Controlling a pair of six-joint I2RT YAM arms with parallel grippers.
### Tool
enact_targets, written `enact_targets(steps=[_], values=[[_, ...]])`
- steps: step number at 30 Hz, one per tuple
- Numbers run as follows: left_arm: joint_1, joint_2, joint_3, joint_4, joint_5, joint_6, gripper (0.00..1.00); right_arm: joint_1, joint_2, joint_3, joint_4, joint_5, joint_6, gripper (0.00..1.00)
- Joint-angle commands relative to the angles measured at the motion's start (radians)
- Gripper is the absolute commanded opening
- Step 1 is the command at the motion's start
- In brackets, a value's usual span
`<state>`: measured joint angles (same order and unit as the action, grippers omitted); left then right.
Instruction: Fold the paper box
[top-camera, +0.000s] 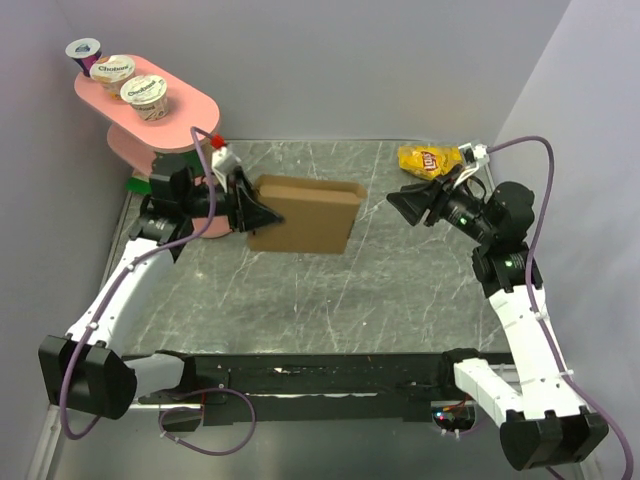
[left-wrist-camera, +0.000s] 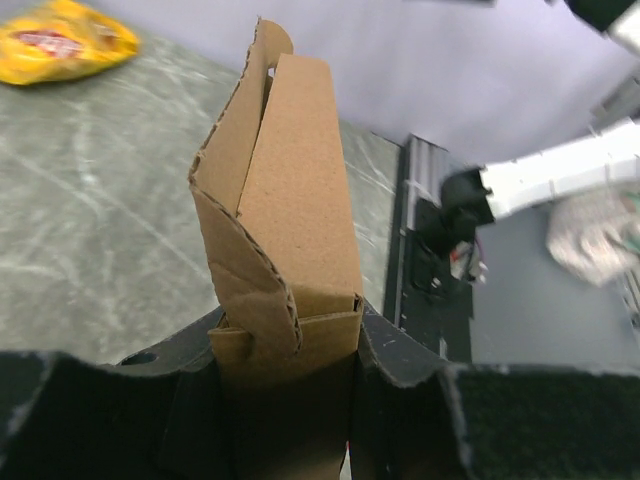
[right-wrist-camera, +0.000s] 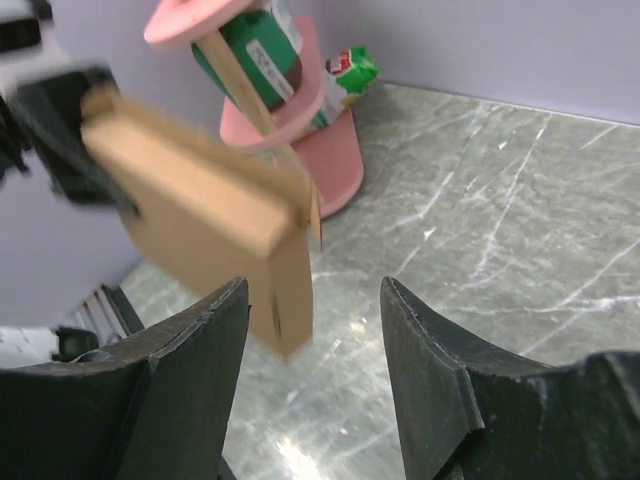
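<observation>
The paper box is plain brown cardboard, partly folded and held above the table at centre-left. My left gripper is shut on its left end. In the left wrist view the box rises from between the black fingers, flaps overlapping at the near end. My right gripper hangs open to the right of the box, apart from it, fingers pointing toward it. In the right wrist view the box floats beyond the open fingers, nothing between them.
A yellow chip bag lies at the back right. A pink three-tier stand with yogurt cups stands at the back left, behind my left arm. Purple walls enclose the marbled table.
</observation>
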<state>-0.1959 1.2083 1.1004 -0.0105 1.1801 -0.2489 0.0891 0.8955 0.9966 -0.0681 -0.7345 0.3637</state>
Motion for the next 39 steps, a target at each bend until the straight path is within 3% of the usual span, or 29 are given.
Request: enact_targets(steps=[1, 9, 16, 24, 27, 29, 39], values=[[-0.074, -0.053, -0.020, 0.003, 0.010, 0.073, 0.01, 0.058, 0.031, 0.068, -0.048, 0.075, 0.054, 0.62], [-0.108, -0.070, -0.027, -0.011, 0.001, 0.094, 0.01, 0.207, 0.082, 0.140, -0.202, 0.225, -0.045, 0.59], [-0.125, -0.079, -0.030, -0.022, -0.005, 0.109, 0.01, 0.212, 0.083, 0.126, -0.203, 0.238, -0.058, 0.52], [-0.134, -0.079, -0.031, -0.040, -0.033, 0.129, 0.01, 0.212, 0.109, 0.143, -0.220, 0.184, -0.062, 0.21], [-0.163, -0.064, -0.017, -0.139, -0.117, 0.210, 0.01, 0.219, 0.114, 0.154, -0.233, 0.184, -0.059, 0.05], [-0.195, -0.049, -0.002, -0.181, -0.184, 0.238, 0.01, 0.230, 0.114, 0.152, -0.233, 0.193, -0.055, 0.00], [-0.310, -0.032, 0.001, -0.279, -0.451, 0.365, 0.01, 0.325, 0.157, 0.195, -0.297, 0.329, -0.071, 0.00]])
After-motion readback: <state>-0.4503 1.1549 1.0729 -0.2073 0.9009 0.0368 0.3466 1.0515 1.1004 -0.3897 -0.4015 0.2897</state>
